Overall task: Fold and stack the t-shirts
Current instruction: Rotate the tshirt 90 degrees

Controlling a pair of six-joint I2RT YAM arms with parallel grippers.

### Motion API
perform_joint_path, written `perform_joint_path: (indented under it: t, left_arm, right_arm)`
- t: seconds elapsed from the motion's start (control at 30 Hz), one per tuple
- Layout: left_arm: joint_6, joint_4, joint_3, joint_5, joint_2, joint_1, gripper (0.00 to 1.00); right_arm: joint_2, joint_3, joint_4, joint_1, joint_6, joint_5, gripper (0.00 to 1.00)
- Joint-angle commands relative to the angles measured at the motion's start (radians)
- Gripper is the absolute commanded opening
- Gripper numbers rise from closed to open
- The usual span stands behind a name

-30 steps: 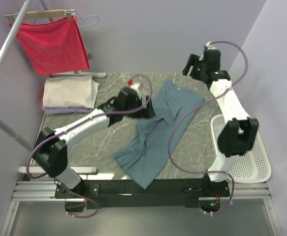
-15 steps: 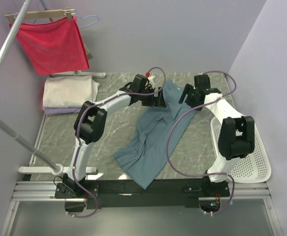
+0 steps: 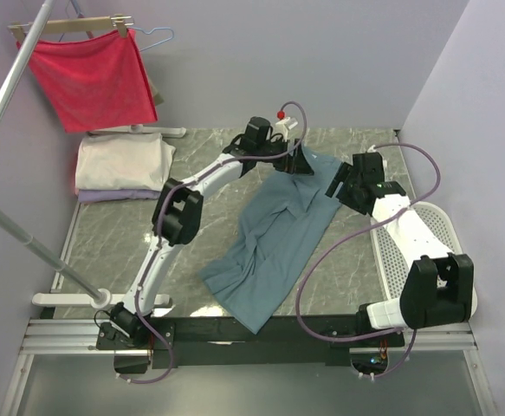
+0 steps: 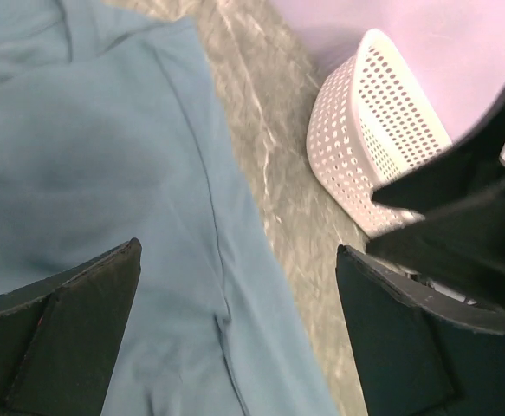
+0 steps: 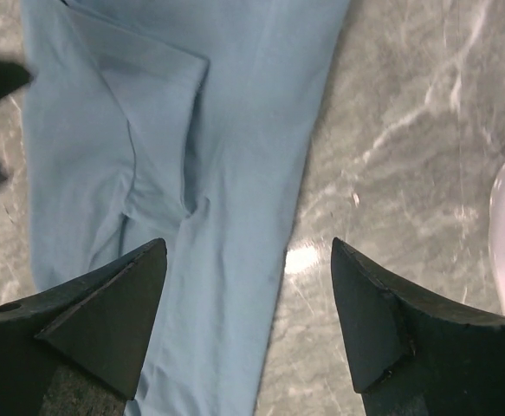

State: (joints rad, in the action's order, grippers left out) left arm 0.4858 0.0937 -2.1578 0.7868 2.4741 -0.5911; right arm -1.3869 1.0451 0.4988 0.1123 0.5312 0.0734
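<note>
Top external: grey-green marble table [image 3: 183,251], lavender walls [image 3: 321,61]; dusty teal-blue cotton tee [image 3: 274,243] lies rumpled at centre, 12 to 6, w/ cream & lavender folded tees [image 3: 120,165] stacked at 10. Left gripper [image 4: 237,260] & right gripper [image 5: 248,251] both spread, empty, over tee's 12 end. Vs 1 s ago, both arms have moved in to that end.

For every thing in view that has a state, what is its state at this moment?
teal t-shirt, unfolded, lying rumpled on the table.
cream t-shirt, folded, resting on the lavender one.
lavender t-shirt, folded, under the cream one.
red cloth, hanging from the hanger.
left gripper, open, over the teal t-shirt.
right gripper, open, over the teal t-shirt's edge.
</note>
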Motion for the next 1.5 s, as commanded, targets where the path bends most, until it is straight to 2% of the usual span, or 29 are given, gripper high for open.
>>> perform_joint_path:
  t: [0.0,0.07,0.17,0.27,0.33,0.4,0.53,0.67,0.8,1.1,1.27,1.37,1.47]
  left_arm:
    - [0.08,-0.051,-0.164,0.103,0.181,-0.022,0.99]
    - [0.083,-0.017,-0.215,0.08,0.224,-0.036,0.99]
    - [0.057,0.01,-0.174,-0.019,0.246,-0.044,0.99]
    - [-0.004,0.11,-0.155,-0.173,0.247,-0.046,0.99]
    - [-0.019,0.213,-0.225,-0.307,0.266,-0.038,1.0]
    - [0.011,0.239,-0.225,-0.327,0.267,-0.013,0.99]
    - [0.115,0.181,-0.122,-0.261,0.249,0.114,1.0]
    - [0.079,0.23,-0.136,-0.27,0.24,0.192,1.0]
    - [0.066,0.172,-0.025,-0.258,0.168,0.24,0.99]
    - [0.013,0.097,0.016,-0.238,0.043,0.217,0.99]
    - [-0.056,0.162,-0.003,-0.392,-0.027,0.188,0.99]
    - [-0.096,0.27,-0.062,-0.463,-0.02,0.177,1.0]
    - [-0.095,0.282,-0.015,-0.556,-0.081,0.172,0.99]
  right_arm:
    - [0.061,-0.045,-0.003,0.012,0.018,0.022,0.82]
    - [0.069,-0.053,0.004,0.021,0.018,0.019,0.82]
    - [0.074,-0.056,0.009,0.032,0.019,0.014,0.82]
    - [0.06,-0.056,0.012,0.044,0.016,-0.003,0.82]
    - [0.055,-0.056,0.017,0.059,0.018,-0.001,0.82]
    - [0.051,-0.06,0.021,0.081,0.018,-0.001,0.82]
    - [0.049,-0.071,0.03,0.116,0.026,-0.021,0.82]
    - [0.061,-0.105,0.017,0.148,0.042,-0.047,0.82]
    - [0.049,-0.123,-0.009,0.162,0.052,-0.067,0.82]
    - [-0.001,-0.108,-0.049,0.187,0.042,-0.095,0.82]
    - [-0.032,-0.111,-0.068,0.191,0.042,-0.11,0.82]
    - [-0.047,-0.111,-0.088,0.194,0.035,-0.135,0.82]
    - [-0.063,-0.123,-0.201,0.193,0.02,-0.178,0.82]
